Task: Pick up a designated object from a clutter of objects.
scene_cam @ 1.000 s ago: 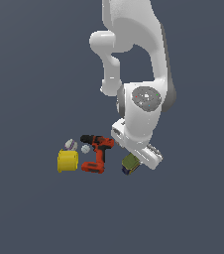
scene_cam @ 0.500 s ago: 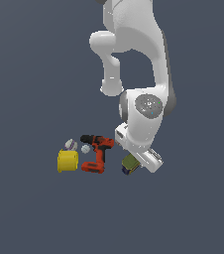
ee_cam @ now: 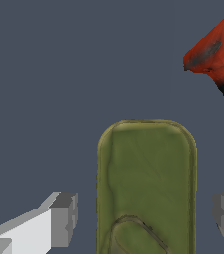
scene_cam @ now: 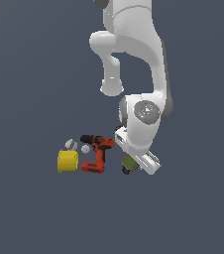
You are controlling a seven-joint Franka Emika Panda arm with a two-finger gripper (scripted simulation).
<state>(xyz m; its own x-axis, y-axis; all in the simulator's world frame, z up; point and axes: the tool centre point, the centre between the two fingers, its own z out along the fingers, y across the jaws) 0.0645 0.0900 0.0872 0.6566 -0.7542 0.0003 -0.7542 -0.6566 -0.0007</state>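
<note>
Tin between my open fingers, not yet gripped.

The small rounded-rectangular tin with olive-green top [ee_cam: 146,186] lies flat just beside the red-and-black drill [scene_cam: 98,151]; I judge it rigid, light, slick-sided, best pinched across its long flanks. My gripper [ee_cam: 143,221] straddles it, jaws apart, a gap either side. The yellow cylinder [scene_cam: 68,161] sits well apart.

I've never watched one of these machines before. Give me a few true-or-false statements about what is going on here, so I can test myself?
1. The jaws are already clamped on the green-topped tin. False: in the wrist view they stand apart on either side of it, with gaps.
2. The red-black drill lies between the yellow cylinder and the tin in the exterior view. True.
3. The gripper is over the yellow cylinder. False: it is over the tin.
4. Small whitish bits lie beside the yellow cylinder. True.
</note>
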